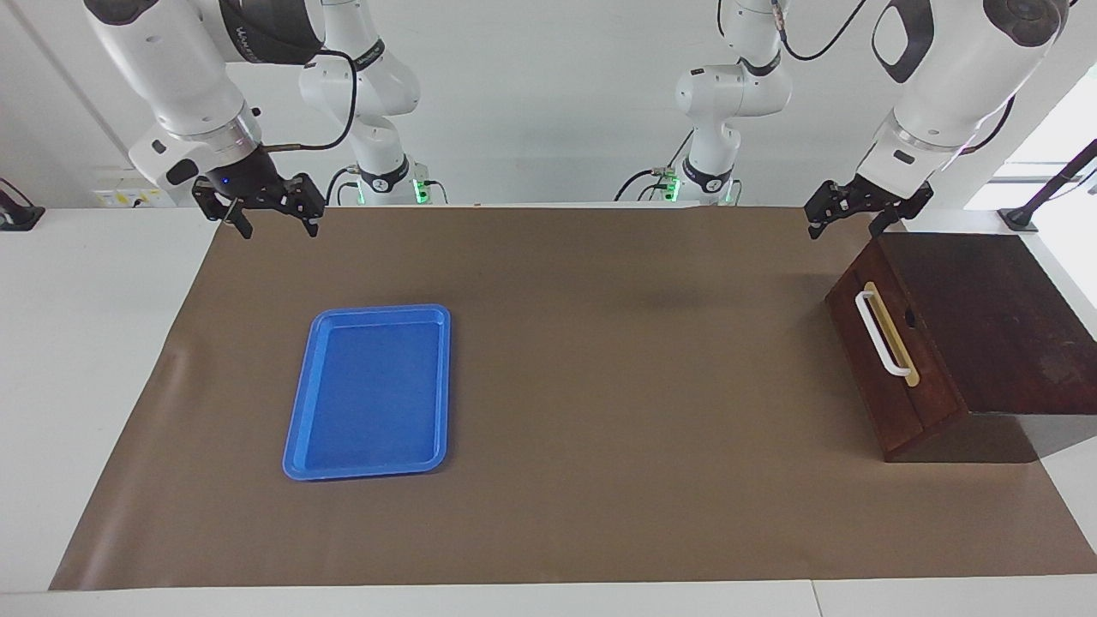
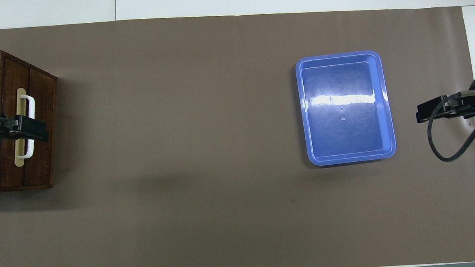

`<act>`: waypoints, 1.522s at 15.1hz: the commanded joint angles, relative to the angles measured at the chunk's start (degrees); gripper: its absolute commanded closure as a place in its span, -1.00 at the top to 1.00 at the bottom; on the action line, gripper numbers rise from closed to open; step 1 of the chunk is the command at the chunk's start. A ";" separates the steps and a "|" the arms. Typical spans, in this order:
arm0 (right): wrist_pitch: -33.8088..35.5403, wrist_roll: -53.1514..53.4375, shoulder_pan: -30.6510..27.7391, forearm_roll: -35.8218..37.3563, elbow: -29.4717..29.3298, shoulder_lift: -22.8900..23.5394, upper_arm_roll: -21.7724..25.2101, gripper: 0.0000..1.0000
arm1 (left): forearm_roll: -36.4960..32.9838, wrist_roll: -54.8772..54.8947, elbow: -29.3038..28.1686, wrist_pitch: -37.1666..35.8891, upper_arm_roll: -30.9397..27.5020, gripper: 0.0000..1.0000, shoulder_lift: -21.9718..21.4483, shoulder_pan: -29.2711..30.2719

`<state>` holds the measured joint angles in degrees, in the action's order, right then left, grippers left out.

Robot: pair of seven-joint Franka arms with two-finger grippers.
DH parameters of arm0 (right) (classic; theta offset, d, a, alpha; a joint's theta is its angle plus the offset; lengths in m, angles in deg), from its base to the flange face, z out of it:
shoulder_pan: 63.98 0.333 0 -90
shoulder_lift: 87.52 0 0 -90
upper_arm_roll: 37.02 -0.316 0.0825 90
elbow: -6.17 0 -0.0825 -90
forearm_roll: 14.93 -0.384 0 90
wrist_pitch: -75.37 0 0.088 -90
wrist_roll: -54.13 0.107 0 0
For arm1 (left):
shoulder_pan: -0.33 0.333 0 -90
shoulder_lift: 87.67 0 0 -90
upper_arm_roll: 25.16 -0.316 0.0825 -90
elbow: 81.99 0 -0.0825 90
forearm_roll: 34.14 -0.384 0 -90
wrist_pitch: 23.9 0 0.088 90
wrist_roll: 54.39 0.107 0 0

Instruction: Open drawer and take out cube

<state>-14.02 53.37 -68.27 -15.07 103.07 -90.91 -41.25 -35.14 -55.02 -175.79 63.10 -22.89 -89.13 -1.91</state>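
1. The brown mat covers most of the table; white table surface shows along its edges, and the wide middle of the mat is bare between the box and the tray.
2. The dark wooden box stands at the left arm's end of the table, on the edge of the mat.
3. The blue tray lies flat toward the right arm's end, with nothing in it and free mat on every side.
4. The drawer is shut, its front flush with the box; its white handle faces the middle of the table.
5. The right gripper hangs over the middle of the mat's edge at its own end, jaws spread wide, holding nothing.
6. The left gripper hangs above the box's upper edge, over the handle in the overhead view; jaws wide apart, holding nothing.
7. The cube is not visible.
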 commanded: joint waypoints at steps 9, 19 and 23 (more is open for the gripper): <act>-0.35 -2.67 -4.14 -1.18 0.31 -0.31 -0.43 1.00 | 0.21 0.80 -1.80 5.96 -1.12 1.00 -0.21 -1.28; -2.37 15.76 -3.18 -1.09 0.22 0.13 -0.61 1.00 | -17.37 2.30 -15.53 30.05 -1.12 1.00 6.89 -2.69; -1.93 29.11 -3.27 -4.59 0.31 0.75 -0.70 0.99 | -23.15 2.39 -17.73 35.78 -1.21 1.00 8.48 -0.57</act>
<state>-15.97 76.78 -71.10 -16.81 103.13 -90.53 -41.73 -54.79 -53.09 -191.83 96.65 -23.85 -79.67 -3.28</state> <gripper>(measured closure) 0.000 0.000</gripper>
